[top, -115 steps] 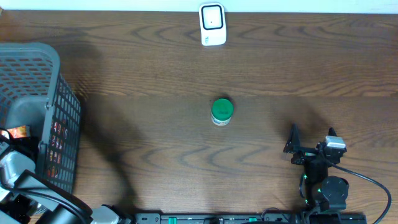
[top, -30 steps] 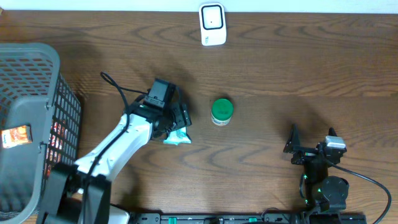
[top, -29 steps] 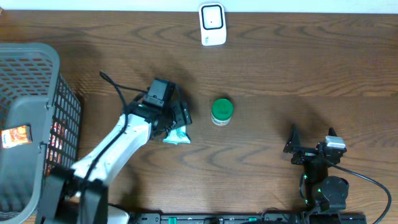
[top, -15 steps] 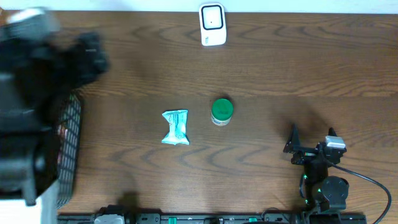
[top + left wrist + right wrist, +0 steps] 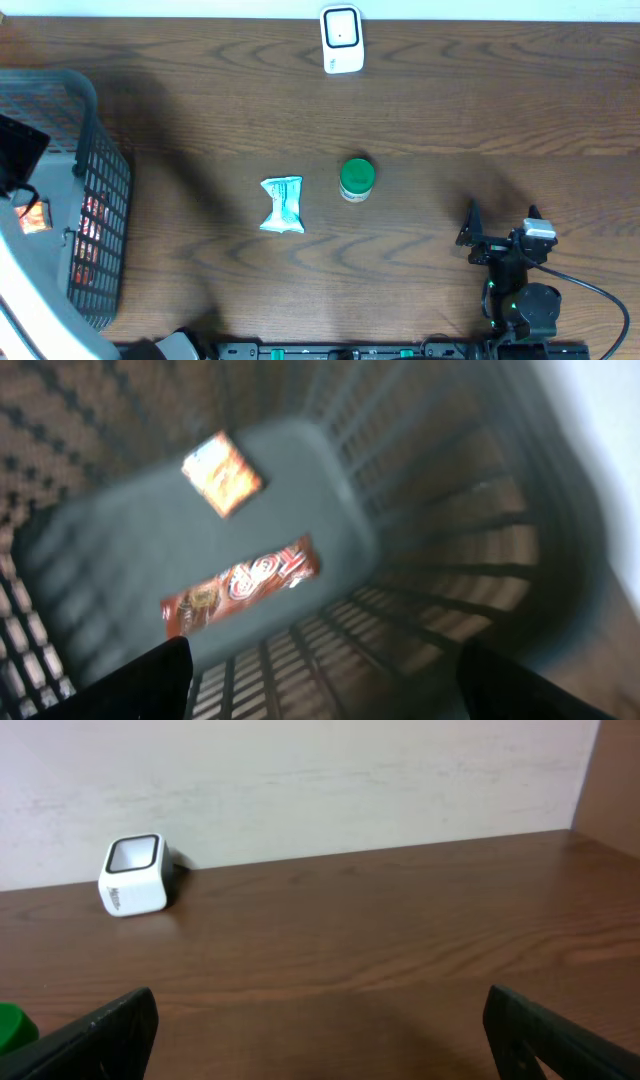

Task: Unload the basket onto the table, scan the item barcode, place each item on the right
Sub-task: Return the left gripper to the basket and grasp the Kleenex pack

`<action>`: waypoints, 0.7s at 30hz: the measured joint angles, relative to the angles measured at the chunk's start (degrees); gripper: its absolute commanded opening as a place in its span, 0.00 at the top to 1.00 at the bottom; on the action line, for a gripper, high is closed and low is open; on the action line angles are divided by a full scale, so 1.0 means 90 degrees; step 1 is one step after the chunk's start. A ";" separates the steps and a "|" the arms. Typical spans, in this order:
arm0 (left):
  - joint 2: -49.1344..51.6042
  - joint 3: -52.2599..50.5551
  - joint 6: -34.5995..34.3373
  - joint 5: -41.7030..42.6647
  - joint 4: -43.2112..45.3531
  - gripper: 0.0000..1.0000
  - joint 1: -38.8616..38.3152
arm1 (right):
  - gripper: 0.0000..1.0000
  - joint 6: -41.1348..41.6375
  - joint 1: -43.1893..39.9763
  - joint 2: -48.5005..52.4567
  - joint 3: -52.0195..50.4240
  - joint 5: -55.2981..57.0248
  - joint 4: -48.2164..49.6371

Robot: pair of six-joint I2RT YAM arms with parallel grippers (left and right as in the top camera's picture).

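Note:
A white barcode scanner (image 5: 341, 40) stands at the table's far edge and also shows in the right wrist view (image 5: 134, 874). A teal packet (image 5: 282, 204) lies flat mid-table, and a green-lidded jar (image 5: 356, 180) stands just right of it. No gripper touches either. My left gripper (image 5: 330, 695) hangs open over the grey basket (image 5: 95, 215), nothing between its fingers (image 5: 140, 685). Below it in the basket lie an orange packet (image 5: 222, 460) and a red wrapper (image 5: 240, 585). My right gripper (image 5: 498, 222) rests open near the front right, empty.
The basket's mesh wall (image 5: 440, 550) stands below the left gripper. The left arm (image 5: 15, 290) covers the table's left edge in the overhead view. The green jar lid (image 5: 12, 1025) peeks in at the left of the right wrist view.
My left gripper has let go of the teal packet on the table and swung left and up, over the basket. The right arm has not moved.

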 measured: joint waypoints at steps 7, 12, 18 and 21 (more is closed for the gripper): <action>0.1032 -0.0833 -0.1872 -0.0680 -0.0019 0.15 0.0143 | 0.01 0.0000 0.0000 -0.0002 0.0000 0.0000 0.0000; 0.1464 -0.1158 -0.3317 -0.1190 0.0041 0.15 0.0325 | 0.01 0.0000 0.0000 -0.0002 0.0000 0.0000 0.0000; 0.1790 -0.1171 -0.4095 -0.1586 0.0488 0.15 0.0525 | 0.01 0.0000 0.0000 -0.0002 0.0000 0.0000 0.0000; 0.2140 -0.1171 -0.4262 -0.1753 0.0748 0.15 0.0580 | 0.01 0.0000 0.0000 0.0000 0.0000 0.0000 0.0000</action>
